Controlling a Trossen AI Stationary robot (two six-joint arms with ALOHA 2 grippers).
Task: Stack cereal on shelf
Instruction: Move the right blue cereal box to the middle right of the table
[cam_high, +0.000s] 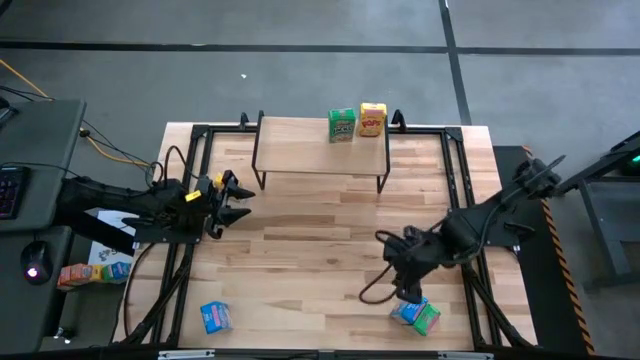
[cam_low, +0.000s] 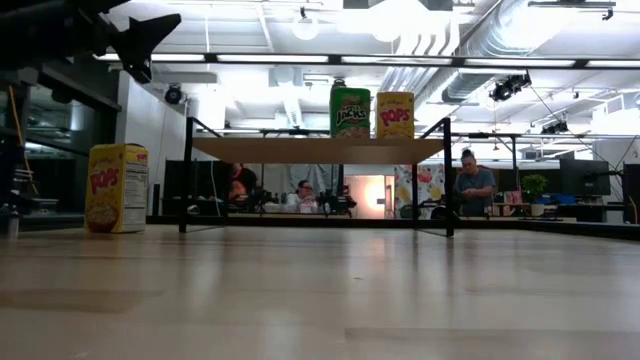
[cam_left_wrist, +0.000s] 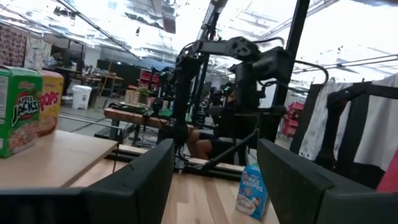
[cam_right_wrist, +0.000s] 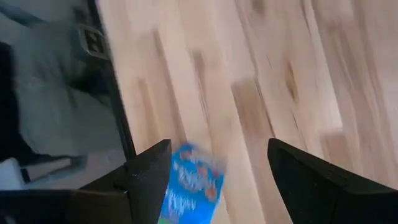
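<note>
The shelf (cam_high: 320, 152) stands at the table's far side with a green cereal box (cam_high: 342, 125) and a yellow one (cam_high: 372, 120) upright on its board. My right gripper (cam_high: 405, 290) hangs open over a blue box (cam_high: 407, 310) that lies against a green box (cam_high: 428, 320) near the table's near right corner. In the right wrist view the blue box (cam_right_wrist: 189, 183) shows below the spread fingers, apart from them. Another blue box (cam_high: 215, 317) lies near the near left corner. A yellow box (cam_low: 117, 188) stands on the table at the left. My left gripper (cam_high: 237, 200) is open and level at the table's left side.
Black frame rails (cam_high: 180, 260) run along both table sides. More small boxes (cam_high: 90, 272) lie off the table to the left. Bare wood (cam_high: 310, 250) spans the table's middle between the arms. People (cam_low: 475, 185) sit in the room behind the shelf.
</note>
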